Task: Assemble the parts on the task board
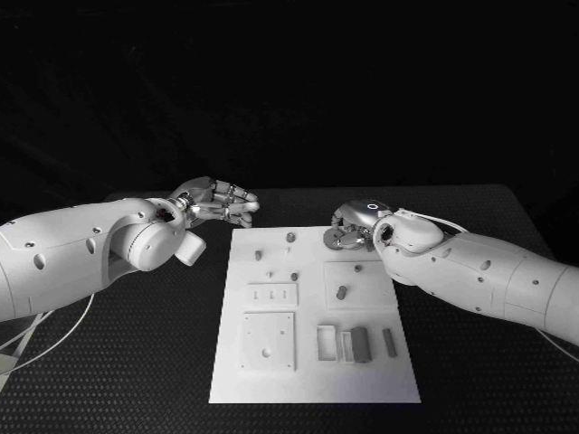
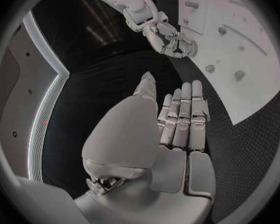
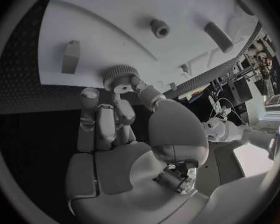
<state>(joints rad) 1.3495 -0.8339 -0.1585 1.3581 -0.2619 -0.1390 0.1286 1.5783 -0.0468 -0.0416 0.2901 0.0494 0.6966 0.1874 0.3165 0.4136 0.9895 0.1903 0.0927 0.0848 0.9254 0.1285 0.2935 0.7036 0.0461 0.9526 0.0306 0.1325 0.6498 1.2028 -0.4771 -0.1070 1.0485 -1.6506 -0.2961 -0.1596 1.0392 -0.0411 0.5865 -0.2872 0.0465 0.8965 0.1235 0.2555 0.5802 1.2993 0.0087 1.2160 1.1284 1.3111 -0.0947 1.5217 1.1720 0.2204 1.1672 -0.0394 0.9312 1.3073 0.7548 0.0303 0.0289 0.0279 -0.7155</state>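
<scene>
A small grey ribbed gear-like round part (image 3: 119,77) sits at the far right corner of the white rectangular task board (image 1: 309,371), pinched by the fingertips of the right robot hand (image 1: 352,231). The left robot hand (image 1: 218,202) hovers over the black tabletop (image 1: 133,362) just beyond the board's far left corner, fingers straight, holding nothing.

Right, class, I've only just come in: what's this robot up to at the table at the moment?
It is assembling small parts on a white task board. The right hand is at the board's far edge, fingers on a round toothed part, a gear by the look of it. The left hand hovers beside the board's far left corner, holding nothing, fingers fairly straight. Other grey pieces, such as a peg, sit untouched on the board.
</scene>
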